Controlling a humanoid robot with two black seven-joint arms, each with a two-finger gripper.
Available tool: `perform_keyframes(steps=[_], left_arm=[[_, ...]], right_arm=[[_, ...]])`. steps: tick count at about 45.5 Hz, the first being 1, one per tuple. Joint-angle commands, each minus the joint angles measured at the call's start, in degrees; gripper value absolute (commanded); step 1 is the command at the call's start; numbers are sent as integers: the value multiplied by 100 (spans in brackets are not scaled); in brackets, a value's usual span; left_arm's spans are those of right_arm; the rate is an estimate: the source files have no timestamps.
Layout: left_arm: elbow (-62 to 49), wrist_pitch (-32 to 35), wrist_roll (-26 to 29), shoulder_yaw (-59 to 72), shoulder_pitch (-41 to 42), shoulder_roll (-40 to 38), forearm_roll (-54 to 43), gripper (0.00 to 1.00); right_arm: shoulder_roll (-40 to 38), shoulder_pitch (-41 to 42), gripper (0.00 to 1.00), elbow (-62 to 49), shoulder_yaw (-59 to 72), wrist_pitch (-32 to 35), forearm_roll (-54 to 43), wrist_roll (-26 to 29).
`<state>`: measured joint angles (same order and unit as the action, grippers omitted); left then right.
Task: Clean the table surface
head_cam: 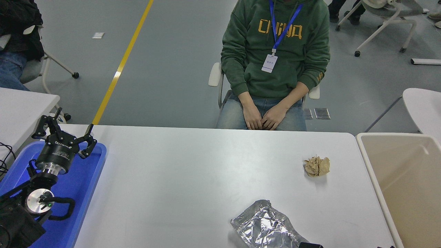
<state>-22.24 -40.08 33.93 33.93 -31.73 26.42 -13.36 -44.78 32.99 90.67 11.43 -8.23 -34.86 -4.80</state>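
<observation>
The table surface [193, 172] is a wide matte white top with rounded corners. On it, right of centre, lies a crumpled brown paper ball [317, 166]. A creased sheet of silver foil [267, 227] lies near the front edge. My left gripper [65, 132] is parked at the lower left above a blue tray, open and holding nothing. Only small black tips of my right gripper [310, 245] poke in at the bottom edge, just right of the foil.
A blue tray [82, 193] sits on the table's left end under my left arm. A beige bin [370, 172] stands against the table's right end. A person in a green hoodie [275, 51] sits at the far side, hands in lap.
</observation>
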Motion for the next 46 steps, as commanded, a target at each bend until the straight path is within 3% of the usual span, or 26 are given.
perform_keyframes(steps=[1, 7, 15, 22, 26, 46], left_arm=[[0, 0, 0, -1, 0, -5, 0, 100], [0, 0, 0, -1, 0, 4, 0, 100], [0, 0, 0, -1, 0, 4, 0, 100], [0, 0, 0, -1, 0, 4, 0, 100], [0, 0, 0, -1, 0, 4, 0, 100], [0, 0, 0, -1, 0, 4, 0, 100]], right_arm=[[172, 41, 90, -93, 8, -3, -3, 23], [163, 94, 76, -93, 193, 6, -65, 23], [154, 287, 33, -58, 500, 14, -74, 23], [145, 410, 7, -40, 597, 41, -56, 32], [145, 437, 0, -40, 606, 41, -21, 32], [119, 446, 0, -40, 615, 41, 199, 67]])
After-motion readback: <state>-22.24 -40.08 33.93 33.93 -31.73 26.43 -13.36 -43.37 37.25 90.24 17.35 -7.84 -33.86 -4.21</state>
